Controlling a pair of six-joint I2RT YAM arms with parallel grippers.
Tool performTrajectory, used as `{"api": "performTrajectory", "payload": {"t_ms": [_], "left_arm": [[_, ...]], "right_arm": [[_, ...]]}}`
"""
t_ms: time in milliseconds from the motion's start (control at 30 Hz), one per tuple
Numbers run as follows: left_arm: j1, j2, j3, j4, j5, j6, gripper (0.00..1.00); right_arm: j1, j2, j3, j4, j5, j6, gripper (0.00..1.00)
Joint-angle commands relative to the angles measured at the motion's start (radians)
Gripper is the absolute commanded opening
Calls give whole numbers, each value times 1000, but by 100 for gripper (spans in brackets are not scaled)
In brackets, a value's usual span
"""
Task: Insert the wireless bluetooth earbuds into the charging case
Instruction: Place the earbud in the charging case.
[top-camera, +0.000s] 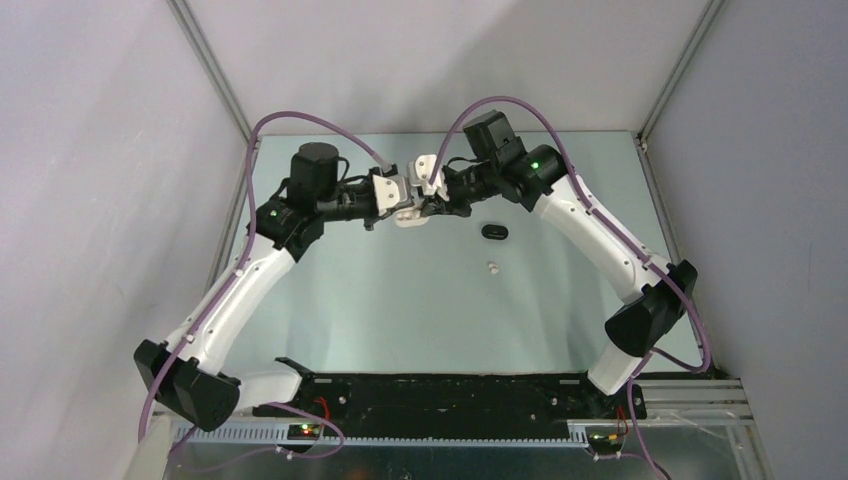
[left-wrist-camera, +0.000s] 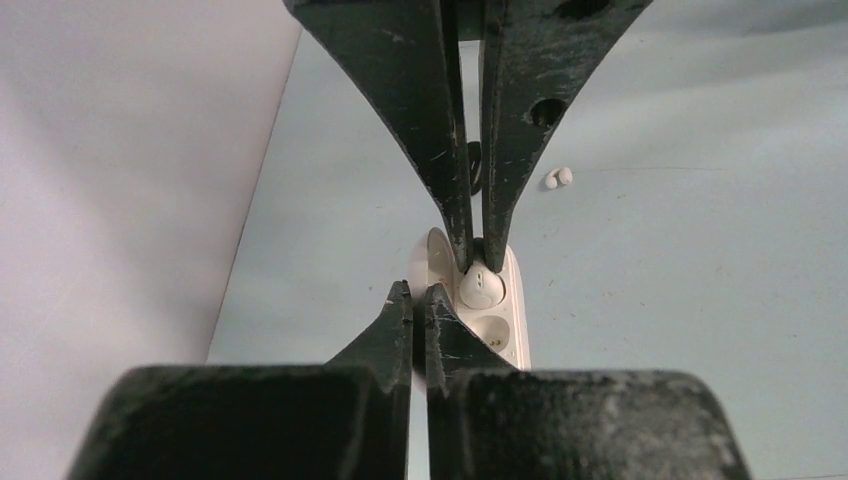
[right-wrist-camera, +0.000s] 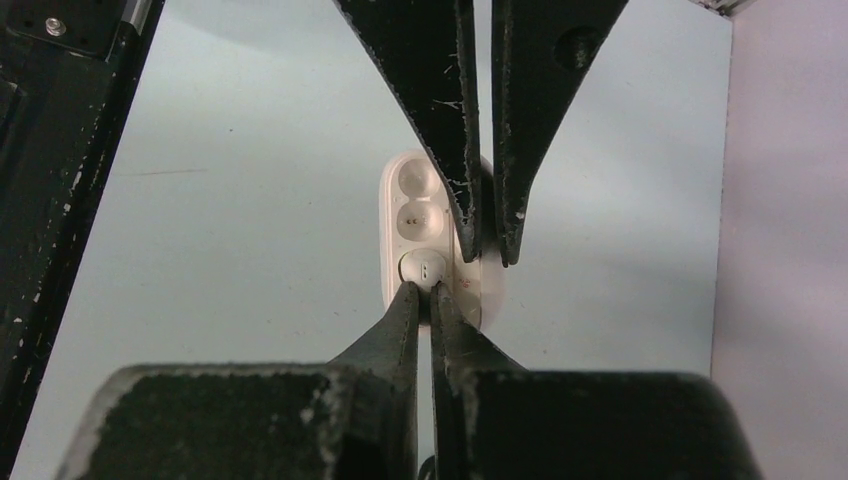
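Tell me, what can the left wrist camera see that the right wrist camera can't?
Only the left wrist view shows a loose white earbud lying on the table past the white charging case. Only the right wrist view shows a black piece of arm down its left edge. Both show that open case, a second earbud at one socket, and the left gripper and right gripper meeting over it.

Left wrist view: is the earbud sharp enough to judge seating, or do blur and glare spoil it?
Left wrist: white earbud and white case fairly sharp, evenly lit, no glare; the left pincer near the lens is dark and soft. Right wrist: sockets clear, right pincer blurred. Top external: even light, case tiny, partly hidden.
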Motion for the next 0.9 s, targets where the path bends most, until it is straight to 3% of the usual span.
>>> {"api": "performTrajectory", "payload": {"t_ms": [0,400,700,867], "left_arm": [[-23,-44,-3,89,35,-3,0],[-29,-65,-52,93,10,28,0],[-29,-71,-75,97,3,48,0],[-29,-77,-84,97,-9,58,0]], "right_arm": [[27,14,12,27,37,43,7],[25,-123,-142,214,70,119,31],[-10,-211,-173,248,-23,184,38],[-95,-250,-204,333,-70,355,39]]}}
